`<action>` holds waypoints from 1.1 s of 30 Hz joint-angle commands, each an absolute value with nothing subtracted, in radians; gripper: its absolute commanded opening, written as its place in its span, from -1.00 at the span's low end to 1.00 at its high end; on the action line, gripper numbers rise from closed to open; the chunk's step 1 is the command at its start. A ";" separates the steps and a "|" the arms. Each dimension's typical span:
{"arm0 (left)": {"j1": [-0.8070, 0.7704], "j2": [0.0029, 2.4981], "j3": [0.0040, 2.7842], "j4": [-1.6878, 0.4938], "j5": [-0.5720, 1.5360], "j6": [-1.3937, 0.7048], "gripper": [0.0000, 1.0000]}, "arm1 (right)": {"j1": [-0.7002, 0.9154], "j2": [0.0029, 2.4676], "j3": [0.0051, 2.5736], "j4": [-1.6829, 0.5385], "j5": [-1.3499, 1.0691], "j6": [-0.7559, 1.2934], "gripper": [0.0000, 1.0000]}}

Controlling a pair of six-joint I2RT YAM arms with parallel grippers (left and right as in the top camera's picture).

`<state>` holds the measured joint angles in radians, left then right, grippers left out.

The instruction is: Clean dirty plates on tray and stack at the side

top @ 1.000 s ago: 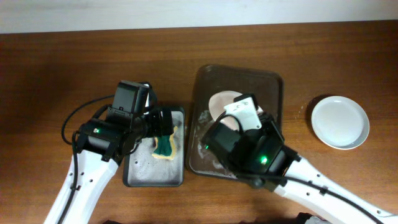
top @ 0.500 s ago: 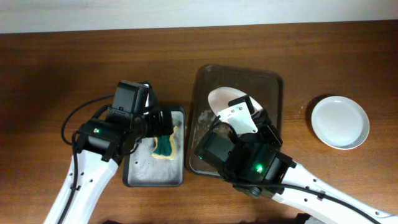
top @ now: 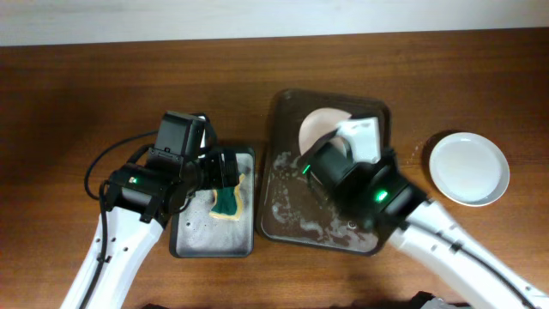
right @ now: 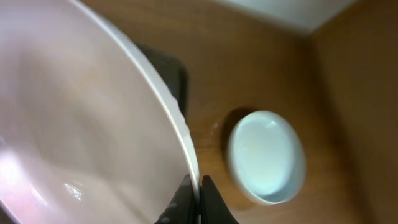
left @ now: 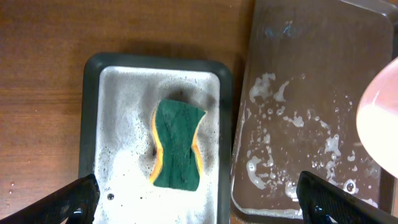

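Your left jaws hang wide above the sponge in its grey pan. Over the brown tray, your right jaws pinch a plate by its rim. The clean plate sits on the bench further right, so the right arm is nearer for stacking.

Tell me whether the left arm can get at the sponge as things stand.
Probably yes. The left gripper hangs open over the sponge in the small grey tray, with nothing between them; the right gripper, pinching a plate, is off over the brown tray.
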<state>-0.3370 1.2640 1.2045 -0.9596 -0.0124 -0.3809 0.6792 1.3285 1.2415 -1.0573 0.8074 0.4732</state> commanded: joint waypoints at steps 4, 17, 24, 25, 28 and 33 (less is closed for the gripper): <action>-0.331 1.254 1.213 -0.961 -0.023 -0.365 0.99 | -0.130 1.341 1.246 -0.883 -0.174 0.344 -0.93; -0.331 1.254 1.213 -0.961 -0.023 -0.365 0.99 | -0.777 1.776 1.246 -0.799 -0.277 0.348 -0.85; -0.331 1.254 1.213 -0.961 -0.023 -0.365 0.99 | -0.672 1.456 1.346 -0.883 -0.403 0.249 0.26; -0.331 1.254 1.213 -0.961 -0.023 -0.365 0.99 | -0.637 1.396 1.346 -0.889 -0.408 0.239 0.26; -0.331 1.254 1.213 -0.961 -0.023 -0.365 0.99 | -0.433 1.142 1.346 -0.958 -0.408 0.197 0.26; -0.331 1.254 1.213 -0.961 -0.023 -0.365 0.99 | -0.064 0.855 1.346 -1.000 -0.409 0.157 0.97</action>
<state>-0.3370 1.2640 1.2045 -0.9607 -0.0124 -0.3809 -0.1905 0.9451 1.3476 -0.9920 -0.4065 0.1925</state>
